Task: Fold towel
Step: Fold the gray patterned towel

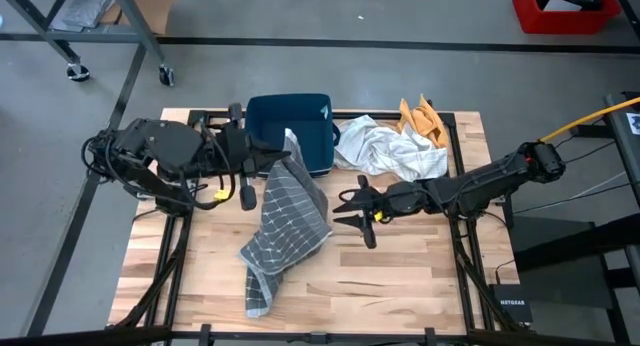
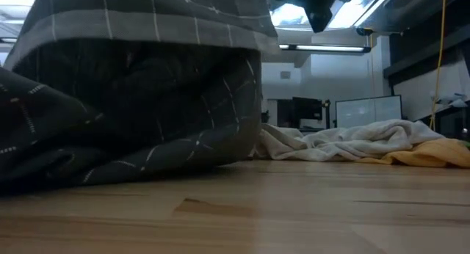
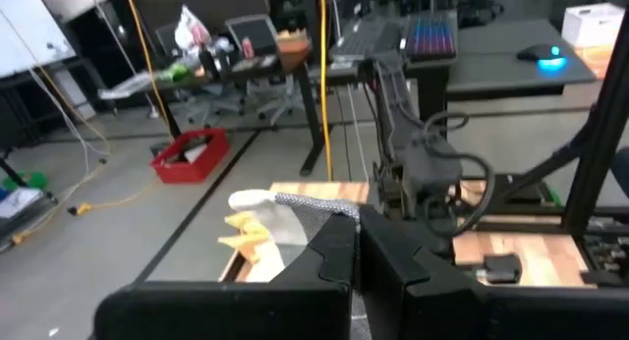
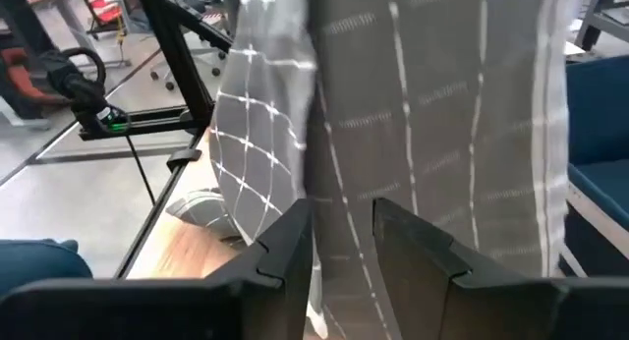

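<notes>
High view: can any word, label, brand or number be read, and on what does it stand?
"NETGEAR": white lettering on the small black box by the table's near right corner, barely legible.
Small white mark on the dark blue bin: too small to read.
Nothing else legible.

My workplace: lab. Monitors point(image 2: 367, 111), cluttered desks point(image 3: 246, 70), red bin point(image 3: 190, 153) beyond my wooden table point(image 1: 400, 276).

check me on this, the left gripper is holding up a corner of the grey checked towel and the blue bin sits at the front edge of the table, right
Not quite. The left gripper does hold up the grey checked towel, but the blue bin sits at the back edge of the table, as the high view shows.
</notes>
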Controlling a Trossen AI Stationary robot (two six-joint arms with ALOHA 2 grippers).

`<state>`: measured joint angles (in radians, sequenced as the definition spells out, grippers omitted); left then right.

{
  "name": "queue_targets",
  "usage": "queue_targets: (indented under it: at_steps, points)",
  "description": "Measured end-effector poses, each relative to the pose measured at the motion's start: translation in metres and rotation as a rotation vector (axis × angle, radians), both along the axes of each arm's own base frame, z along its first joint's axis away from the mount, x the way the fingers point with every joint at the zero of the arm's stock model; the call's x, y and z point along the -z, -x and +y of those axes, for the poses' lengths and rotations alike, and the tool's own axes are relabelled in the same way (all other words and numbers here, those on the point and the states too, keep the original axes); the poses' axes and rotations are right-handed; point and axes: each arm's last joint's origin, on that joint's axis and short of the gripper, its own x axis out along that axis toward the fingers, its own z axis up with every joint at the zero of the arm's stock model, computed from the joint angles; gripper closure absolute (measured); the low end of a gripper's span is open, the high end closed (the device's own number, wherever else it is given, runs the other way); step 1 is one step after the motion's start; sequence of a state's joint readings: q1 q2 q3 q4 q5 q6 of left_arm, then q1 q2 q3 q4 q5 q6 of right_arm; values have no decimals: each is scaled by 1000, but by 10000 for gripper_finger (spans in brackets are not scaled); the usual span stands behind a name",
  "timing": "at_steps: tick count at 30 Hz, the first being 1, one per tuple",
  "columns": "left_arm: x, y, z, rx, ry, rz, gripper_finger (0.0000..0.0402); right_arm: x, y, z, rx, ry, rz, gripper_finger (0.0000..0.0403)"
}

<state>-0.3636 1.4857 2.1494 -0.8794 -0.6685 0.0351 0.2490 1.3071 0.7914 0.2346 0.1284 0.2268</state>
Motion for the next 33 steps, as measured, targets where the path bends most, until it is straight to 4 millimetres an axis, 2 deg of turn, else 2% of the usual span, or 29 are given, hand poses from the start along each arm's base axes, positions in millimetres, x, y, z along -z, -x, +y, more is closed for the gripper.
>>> queue_targets:
  at_steps: [21, 30, 33]
  points:
    - [-20, -3, 4, -6, -94, -155, 401, 0, 0, 2, -58, -75, 14, 288]
    - [-21, -5, 10, -27, -92, -166, 401, 21, -12, 3, 23, -32, 78, 288]
    - [-21, -5, 9, -25, -89, -166, 401, 23, -12, 3, 27, -28, 80, 288]
